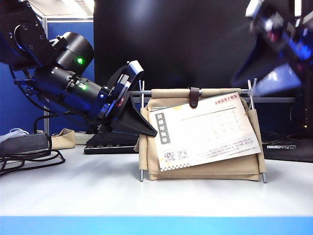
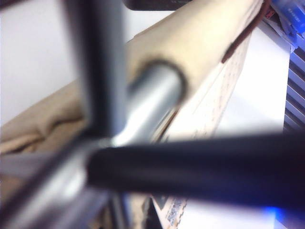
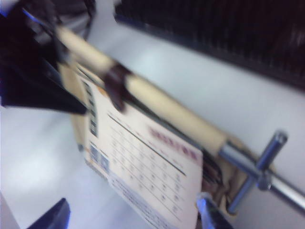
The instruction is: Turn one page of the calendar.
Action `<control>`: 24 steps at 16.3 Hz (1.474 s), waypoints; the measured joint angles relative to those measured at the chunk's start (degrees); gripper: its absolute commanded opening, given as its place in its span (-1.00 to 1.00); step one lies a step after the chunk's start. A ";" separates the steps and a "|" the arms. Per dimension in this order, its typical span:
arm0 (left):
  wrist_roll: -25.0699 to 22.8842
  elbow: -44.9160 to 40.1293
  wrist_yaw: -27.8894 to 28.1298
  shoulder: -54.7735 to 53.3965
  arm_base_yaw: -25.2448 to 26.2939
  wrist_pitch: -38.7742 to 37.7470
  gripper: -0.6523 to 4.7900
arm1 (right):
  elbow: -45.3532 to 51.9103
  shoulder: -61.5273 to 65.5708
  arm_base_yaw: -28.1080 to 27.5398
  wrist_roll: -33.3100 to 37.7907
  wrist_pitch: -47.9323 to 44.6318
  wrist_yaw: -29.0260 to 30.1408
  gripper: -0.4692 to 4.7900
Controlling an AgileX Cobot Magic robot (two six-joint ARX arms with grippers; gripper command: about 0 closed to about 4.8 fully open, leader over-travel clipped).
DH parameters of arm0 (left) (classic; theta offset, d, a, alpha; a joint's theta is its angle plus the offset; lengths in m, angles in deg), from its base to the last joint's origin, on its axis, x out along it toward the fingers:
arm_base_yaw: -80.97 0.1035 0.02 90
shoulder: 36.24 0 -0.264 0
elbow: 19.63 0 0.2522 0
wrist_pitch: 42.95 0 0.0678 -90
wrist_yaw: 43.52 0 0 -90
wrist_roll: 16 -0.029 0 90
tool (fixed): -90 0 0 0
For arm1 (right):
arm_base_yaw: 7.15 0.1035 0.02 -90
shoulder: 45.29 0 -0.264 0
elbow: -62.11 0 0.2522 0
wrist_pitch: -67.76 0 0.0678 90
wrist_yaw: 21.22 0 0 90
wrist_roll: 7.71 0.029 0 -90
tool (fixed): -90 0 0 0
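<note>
We see the left arm (image 1: 63, 78) as a chain of glossy black cylindrical housings filling the upper left of the exterior frame, with two small green lights glowing on its joints and thin black cables looping beside it. Its left gripper (image 1: 142, 128) is a black wedge-shaped pair of fingers behind a white-and-black wrist block. The right gripper (image 1: 283, 54), in the upper right corner, shows only as a blurred mass of blue, black and white. In the right wrist view, two dark blue fingertips (image 3: 50, 217) edge the bottom of the frame.
</note>
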 measured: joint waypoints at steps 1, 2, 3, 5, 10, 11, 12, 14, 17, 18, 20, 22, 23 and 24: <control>0.00 0.00 0.00 -0.02 0.00 0.02 -0.78 | 0.00 -0.44 0.00 0.02 0.00 0.31 0.53; 0.00 0.00 0.00 0.00 0.00 0.02 -0.78 | 0.02 -0.42 0.00 0.09 0.26 1.16 0.53; 0.00 0.00 0.00 -0.02 0.00 0.02 -0.78 | 0.02 0.07 0.00 0.24 0.79 1.64 0.53; 0.00 0.00 -0.02 -0.02 0.00 -0.04 -0.78 | 0.04 1.05 0.00 0.15 1.03 0.44 0.53; 0.00 0.00 -0.04 0.00 0.00 -0.20 -0.78 | 0.02 7.72 0.00 -0.22 0.26 -0.59 0.53; 0.00 0.00 -0.04 0.00 0.00 -0.24 -0.78 | 0.04 9.57 0.00 -0.24 -0.15 -0.66 0.53; 0.00 0.00 -0.04 0.00 0.00 -0.37 -0.78 | 0.04 10.38 0.02 -0.24 -0.28 -0.90 0.53; 0.00 0.00 -0.04 0.00 0.00 -0.46 -0.78 | 0.04 10.56 0.02 -0.24 -1.20 -1.05 0.53; 0.00 0.00 -0.04 0.00 0.00 -0.48 -0.78 | 0.04 10.58 0.00 -0.15 -2.34 1.09 0.53; 0.00 0.00 -0.04 0.00 0.00 -0.46 -0.78 | 0.04 10.93 0.00 0.11 -2.64 2.86 0.53; 0.00 0.00 -0.04 0.00 0.00 -0.42 -0.78 | 0.02 12.74 0.00 0.70 -2.69 4.31 0.53; 0.00 0.00 -0.04 0.00 0.00 -0.44 -0.78 | 0.02 14.84 0.00 0.90 -2.75 5.31 0.53; 0.02 0.00 -0.04 0.00 0.00 -0.57 -0.78 | -0.04 15.67 -0.04 0.94 -3.50 6.29 0.52; 0.02 0.02 -0.02 0.00 0.02 -0.68 -0.78 | -0.04 16.00 -0.09 1.07 -3.82 7.39 0.36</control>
